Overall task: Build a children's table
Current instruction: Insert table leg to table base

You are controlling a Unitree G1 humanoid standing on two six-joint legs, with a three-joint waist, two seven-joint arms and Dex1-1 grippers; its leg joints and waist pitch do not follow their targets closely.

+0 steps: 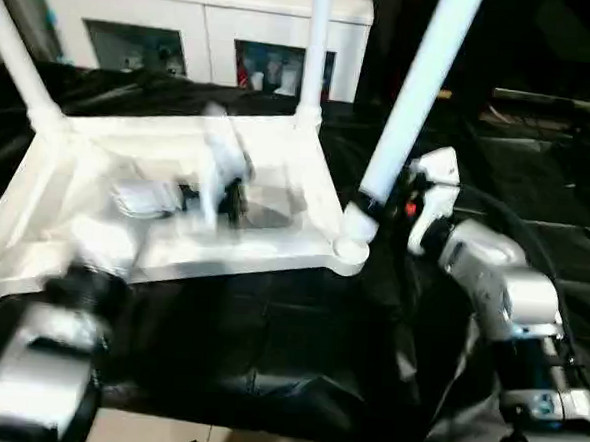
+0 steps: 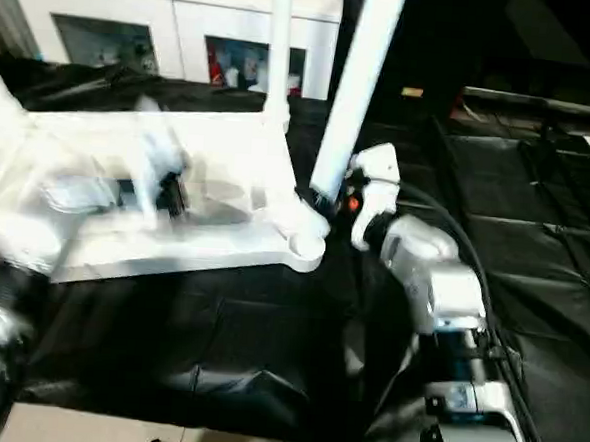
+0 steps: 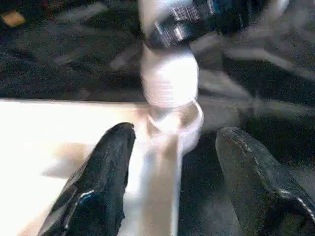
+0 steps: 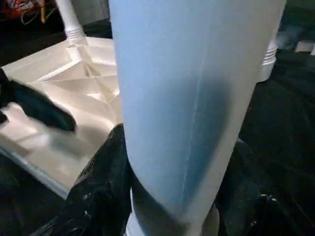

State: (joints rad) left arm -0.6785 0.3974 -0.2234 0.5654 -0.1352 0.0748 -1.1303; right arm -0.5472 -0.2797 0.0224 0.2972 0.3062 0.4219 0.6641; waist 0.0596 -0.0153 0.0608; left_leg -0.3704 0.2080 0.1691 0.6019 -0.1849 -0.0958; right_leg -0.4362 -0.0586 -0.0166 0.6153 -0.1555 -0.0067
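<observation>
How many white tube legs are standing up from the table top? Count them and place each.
3. One white plastic tube leg rises at the far left corner, one at the far right corner, one at the near right corner, held by the right gripper. A fourth may be hidden.

Top (image 1: 274, 240): white throughout, ribbed underside. Leg (image 1: 415, 98): white. Table (image 1: 268, 340): draped in black cloth. Right hand (image 4: 172, 196): black fingers (image 4: 98, 191). Right forearm (image 1: 502, 284): silver. Cabinet (image 1: 208, 5): white.
</observation>
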